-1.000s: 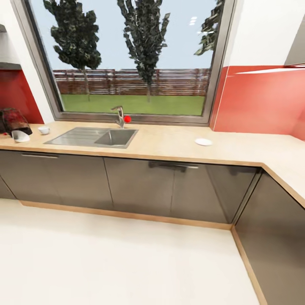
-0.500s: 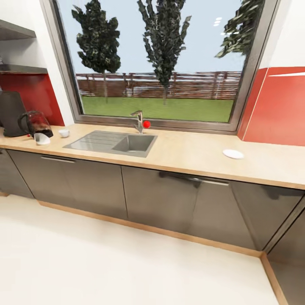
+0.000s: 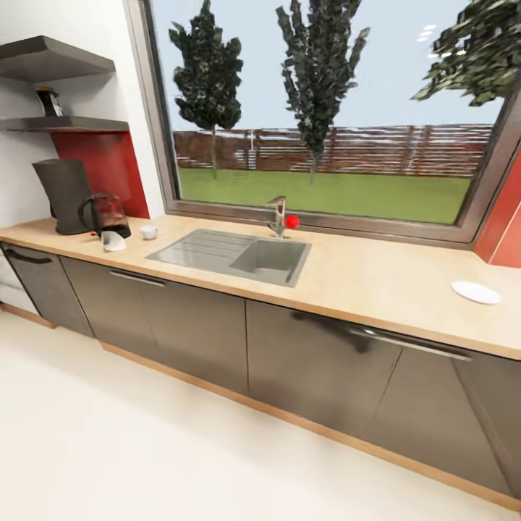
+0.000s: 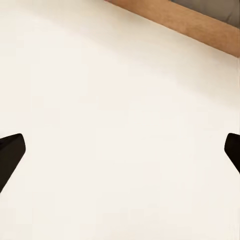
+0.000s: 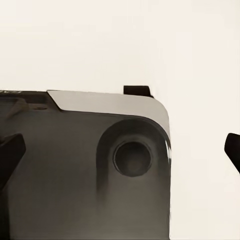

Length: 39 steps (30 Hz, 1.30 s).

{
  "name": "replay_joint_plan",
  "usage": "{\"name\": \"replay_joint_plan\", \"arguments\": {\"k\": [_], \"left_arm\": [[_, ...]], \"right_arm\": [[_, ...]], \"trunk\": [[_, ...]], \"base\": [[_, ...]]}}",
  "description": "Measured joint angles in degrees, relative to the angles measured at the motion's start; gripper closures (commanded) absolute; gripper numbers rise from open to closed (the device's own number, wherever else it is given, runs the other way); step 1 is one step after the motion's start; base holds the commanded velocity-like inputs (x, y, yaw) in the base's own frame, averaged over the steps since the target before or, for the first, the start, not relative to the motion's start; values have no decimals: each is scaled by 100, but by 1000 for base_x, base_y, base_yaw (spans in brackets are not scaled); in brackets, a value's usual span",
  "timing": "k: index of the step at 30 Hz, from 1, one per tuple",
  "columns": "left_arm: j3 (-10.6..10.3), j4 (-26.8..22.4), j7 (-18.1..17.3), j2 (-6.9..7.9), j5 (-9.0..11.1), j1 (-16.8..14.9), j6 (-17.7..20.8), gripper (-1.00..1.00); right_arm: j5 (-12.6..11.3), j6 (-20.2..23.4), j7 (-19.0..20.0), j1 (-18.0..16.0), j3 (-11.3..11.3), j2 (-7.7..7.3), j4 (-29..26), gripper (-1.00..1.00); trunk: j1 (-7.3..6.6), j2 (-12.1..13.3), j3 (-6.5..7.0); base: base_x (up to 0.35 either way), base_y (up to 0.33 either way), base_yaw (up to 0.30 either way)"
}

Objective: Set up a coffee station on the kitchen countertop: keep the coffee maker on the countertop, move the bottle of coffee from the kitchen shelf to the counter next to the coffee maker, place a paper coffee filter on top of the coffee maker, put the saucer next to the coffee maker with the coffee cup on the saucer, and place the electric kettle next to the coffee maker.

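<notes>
While both hands hang open over the floor, nothing is held.
Far left, the bottle of coffee on the shelf looks rigid, probably slippery; grasp mid-body.

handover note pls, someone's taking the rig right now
Left tool open and empty, over the floor. Right tool open and empty, above the robot's base.
Coffee maker on the countertop, at its left end; kettle, paper filter and cup beside it. Saucer far right. Bottle on the shelf.
Left: bottle to counter, filter onto maker, saucer over, cup onto it.
</notes>
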Motion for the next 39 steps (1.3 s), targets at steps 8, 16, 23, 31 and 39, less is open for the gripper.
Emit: {"name": "replay_joint_plan", "arguments": {"k": [8, 16, 23, 31, 39], "left_arm": [[0, 0, -2, 0, 0, 0, 0, -100], [0, 0, -1, 0, 0, 0, 0, -100], [0, 0, -3, 0, -1, 0, 0, -100], [-1, -21, -3, -56, -3, 0, 0, -100], [9, -12, -3, -338, -35, 0, -362, -100]], "right_arm": [[0, 0, 1, 0, -3, -8, 0, -100], [0, 0, 2, 0, -3, -8, 0, -100], [0, 0, 1, 0, -6, -8, 0, -100], [0, -2, 1, 0, -13, -26, 0, -100], [-8, -1009, 2, 0, 0, -34, 42, -100]], "trunk": [[0, 0, 45], [0, 0, 90], [0, 0, 130], [1, 0, 161], [3, 0, 161]], "base": [[268, 225, 258], [241, 239, 258], [238, 241, 258], [238, 242, 142], [135, 287, 2]]}}
